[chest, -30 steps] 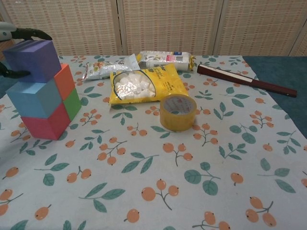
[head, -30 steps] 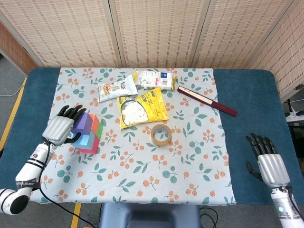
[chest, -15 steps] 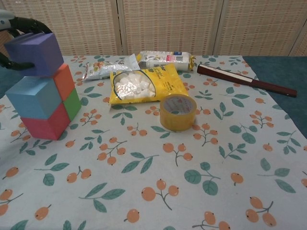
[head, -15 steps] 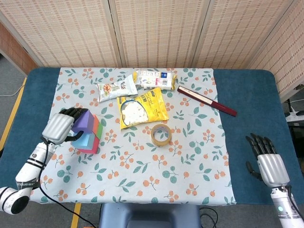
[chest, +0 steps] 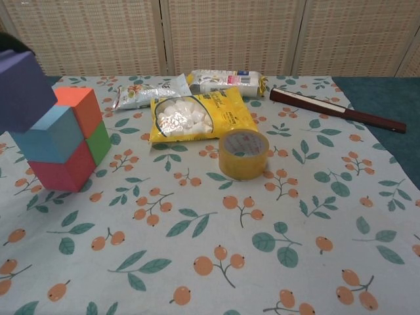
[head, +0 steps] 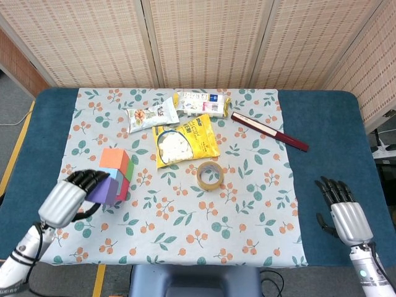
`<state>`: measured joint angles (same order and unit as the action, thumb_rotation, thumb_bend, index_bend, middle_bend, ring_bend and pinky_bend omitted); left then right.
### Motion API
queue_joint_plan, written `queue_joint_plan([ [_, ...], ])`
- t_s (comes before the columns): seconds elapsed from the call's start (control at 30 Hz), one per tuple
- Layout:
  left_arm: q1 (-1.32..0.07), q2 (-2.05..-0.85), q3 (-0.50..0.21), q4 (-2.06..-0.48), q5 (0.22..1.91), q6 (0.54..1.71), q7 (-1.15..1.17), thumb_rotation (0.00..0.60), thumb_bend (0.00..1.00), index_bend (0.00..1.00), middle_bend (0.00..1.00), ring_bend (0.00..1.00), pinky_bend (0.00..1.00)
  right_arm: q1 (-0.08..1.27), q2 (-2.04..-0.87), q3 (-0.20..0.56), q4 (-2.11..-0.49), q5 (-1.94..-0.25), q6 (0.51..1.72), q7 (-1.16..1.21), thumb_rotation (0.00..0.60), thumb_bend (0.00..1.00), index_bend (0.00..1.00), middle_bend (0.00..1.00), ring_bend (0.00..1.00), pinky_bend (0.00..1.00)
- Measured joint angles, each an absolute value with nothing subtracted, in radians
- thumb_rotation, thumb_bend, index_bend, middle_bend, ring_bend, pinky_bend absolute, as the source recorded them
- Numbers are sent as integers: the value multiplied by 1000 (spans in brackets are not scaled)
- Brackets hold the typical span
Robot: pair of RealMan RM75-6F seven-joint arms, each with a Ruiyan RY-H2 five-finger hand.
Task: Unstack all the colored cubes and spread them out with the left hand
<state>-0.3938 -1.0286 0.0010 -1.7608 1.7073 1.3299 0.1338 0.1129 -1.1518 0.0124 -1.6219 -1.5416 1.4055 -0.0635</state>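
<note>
The left hand point(head: 67, 199) has its fingers wrapped round the purple cube point(head: 102, 189), holding it clear of the pile and toward the near-left corner of the desk point(head: 322, 124); in the chest view the purple cube point(chest: 23, 92) hangs at the left edge, in front of the stack's upper left, its underside above the cloth as far as I can judge. The rest of the pile sits just beyond it, at about one o'clock from the hand: an orange cube point(head: 114, 159) and a blue cube point(chest: 49, 134) on top, a green cube point(chest: 100, 141) and a red cube point(chest: 56, 172) beneath. Bare patterned tablecloth point(head: 204, 235) lies at three to five o'clock from the held cube, so that looks the natural place to set it down, well apart from the others. The right hand point(head: 345, 216) rests far off at the desk's right side, fingers spread and empty, much farther from the cubes than the left. A roll of yellow tape point(head: 210, 176) and a yellow snack bag point(head: 184, 141) lie toward the middle, which I'd steer clear of when placing.
</note>
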Motion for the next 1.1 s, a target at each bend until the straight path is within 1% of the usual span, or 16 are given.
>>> queue_joint_plan([
  [0.03,-374,-1026,28,-1768,1727,1336,155,600,430,245,574,529,278,112,-1150,10,-1623,-1546,1406,-60,600,347,0,0,0,0],
  [0.17,-297,-1044,85,-1755,1745,1376,199,600,429,203,528,523,260,111,-1144,4,-1628,-1564,1414,-33,600,347,0,0,0,0],
  [0.33,-237,-1116,117,-1638,1746,1418,132,600,423,191,523,508,232,108,-1144,2,-1621,-1585,1436,-9,600,346,0,0,0,0],
  [0.47,-218,-1193,123,-1515,1719,1414,57,600,420,163,508,482,225,112,-1146,-7,-1621,-1589,1417,-2,600,346,0,0,0,0],
  [0.5,-216,-1210,122,-1489,1710,1408,43,600,416,153,489,461,214,112,-1145,-8,-1622,-1592,1418,-2,600,346,0,0,0,0],
  [0.53,-214,-1231,121,-1457,1698,1398,28,600,408,134,446,415,197,112,-1145,-9,-1622,-1595,1421,-2,600,346,0,0,0,0],
  [0.57,-213,-1245,120,-1435,1689,1390,21,600,394,105,372,337,179,110,-1145,-10,-1623,-1597,1425,-2,600,346,0,0,0,0],
  [0.6,-212,-1258,119,-1415,1680,1381,16,600,384,83,320,284,172,109,-1144,-10,-1624,-1598,1429,-2,600,346,0,0,0,0],
  [0.67,-209,-1278,115,-1384,1656,1362,6,600,369,18,141,128,153,107,-1145,-8,-1624,-1596,1433,-4,600,347,0,0,0,0],
  [0.73,-205,-1282,111,-1379,1636,1353,2,600,374,0,36,76,151,107,-1146,-6,-1623,-1591,1432,-5,600,346,0,0,0,0],
  [0.77,-202,-1282,107,-1380,1630,1354,2,600,379,0,4,71,156,108,-1146,-5,-1623,-1588,1430,-6,600,346,0,0,0,0],
  [0.9,-187,-1275,99,-1392,1615,1372,16,600,387,0,0,71,167,110,-1151,-3,-1620,-1582,1421,-14,600,346,0,0,0,0],
  [1.0,-181,-1259,99,-1417,1608,1372,5,600,380,0,0,103,175,112,-1153,-3,-1620,-1579,1419,-15,600,346,0,0,0,0],
  [1.1,-179,-1236,100,-1444,1611,1375,-18,600,378,0,0,109,180,111,-1151,-3,-1621,-1580,1422,-15,600,347,0,0,0,0],
])
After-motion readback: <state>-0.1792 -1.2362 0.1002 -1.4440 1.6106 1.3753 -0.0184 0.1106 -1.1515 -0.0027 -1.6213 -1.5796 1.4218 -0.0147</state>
